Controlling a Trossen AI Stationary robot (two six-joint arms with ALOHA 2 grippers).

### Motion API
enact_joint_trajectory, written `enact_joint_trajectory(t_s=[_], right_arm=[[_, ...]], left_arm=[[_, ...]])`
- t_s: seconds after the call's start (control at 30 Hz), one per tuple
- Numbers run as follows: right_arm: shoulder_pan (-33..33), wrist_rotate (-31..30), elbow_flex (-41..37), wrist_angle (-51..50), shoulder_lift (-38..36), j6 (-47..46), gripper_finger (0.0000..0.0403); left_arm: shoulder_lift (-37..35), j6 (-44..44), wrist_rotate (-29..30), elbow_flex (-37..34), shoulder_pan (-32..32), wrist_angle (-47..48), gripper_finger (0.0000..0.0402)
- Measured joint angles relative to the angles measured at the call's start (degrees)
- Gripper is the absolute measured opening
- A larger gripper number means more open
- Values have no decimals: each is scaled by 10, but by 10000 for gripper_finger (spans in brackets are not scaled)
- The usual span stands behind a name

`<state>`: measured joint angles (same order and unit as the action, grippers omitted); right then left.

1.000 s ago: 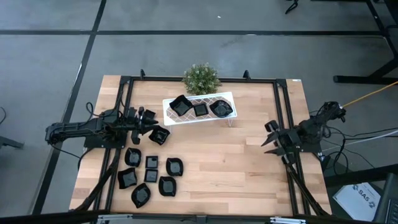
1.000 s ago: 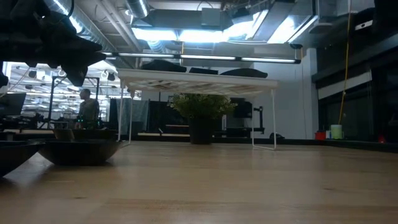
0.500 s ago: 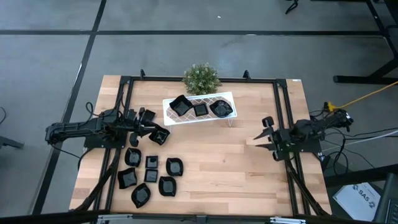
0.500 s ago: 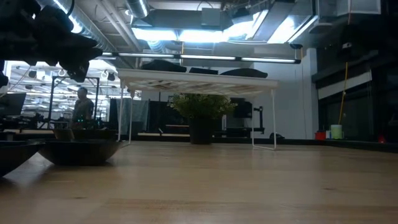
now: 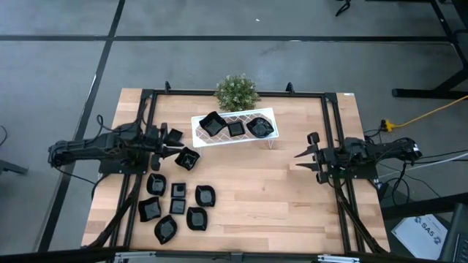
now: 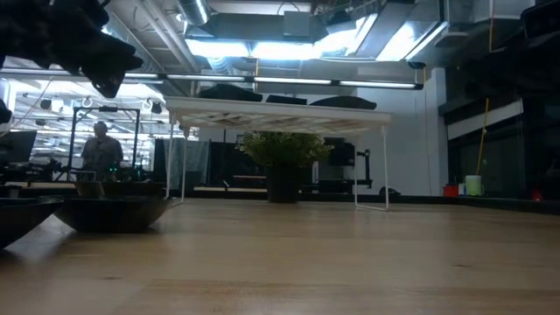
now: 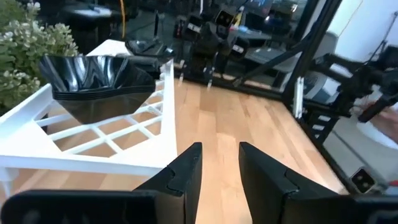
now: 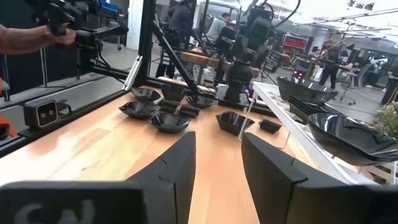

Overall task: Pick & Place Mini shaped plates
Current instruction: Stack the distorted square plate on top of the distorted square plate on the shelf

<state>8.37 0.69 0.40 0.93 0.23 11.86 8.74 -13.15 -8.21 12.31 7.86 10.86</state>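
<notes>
Three black plates sit on top of the white rack. The left plate is the biggest and has wavy edges. The middle plate is small and square. The right plate is rounder. The rack stands on thin legs at the far middle of the table, just in front of the green plant.

More plates lie flat on the wood at the near left. There are seven in a bunch, close together. One more plate lies between this bunch and the rack, just left of the rack's near corner. A small plate sits a bit farther back, left of the rack.

The left gripper is at the left side of the table, next to those two plates. Its fingers are spread apart with nothing between them. In its wrist view the rack is close by, with a wavy plate on top.

The right gripper is at the right side of the table, well away from the rack and the plates. Its fingers are spread apart and hold nothing.

In the low view, a person stands far back in the room, past the left of the table.
</notes>
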Motion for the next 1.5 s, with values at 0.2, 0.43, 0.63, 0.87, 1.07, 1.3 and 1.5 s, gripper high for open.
enact_joint_trajectory(t_s=[0.2,0.43,0.63,0.87,1.07,1.3,1.5], right_arm=[[0,0,0,0,0,-2,129],[0,0,0,0,0,-2,129],[0,0,0,0,0,-2,129],[0,0,0,0,0,-2,129],[0,0,0,0,0,-2,129],[0,0,0,0,0,-2,129],[0,0,0,0,0,-2,129]], left_arm=[[69,33,29,30,0,0,100],[147,45,54,59,0,-3,100],[190,52,59,78,0,-9,100],[215,65,59,86,0,-36,100],[233,72,61,98,0,-36,100],[254,80,74,107,0,-36,100],[263,91,72,109,0,-38,100]])
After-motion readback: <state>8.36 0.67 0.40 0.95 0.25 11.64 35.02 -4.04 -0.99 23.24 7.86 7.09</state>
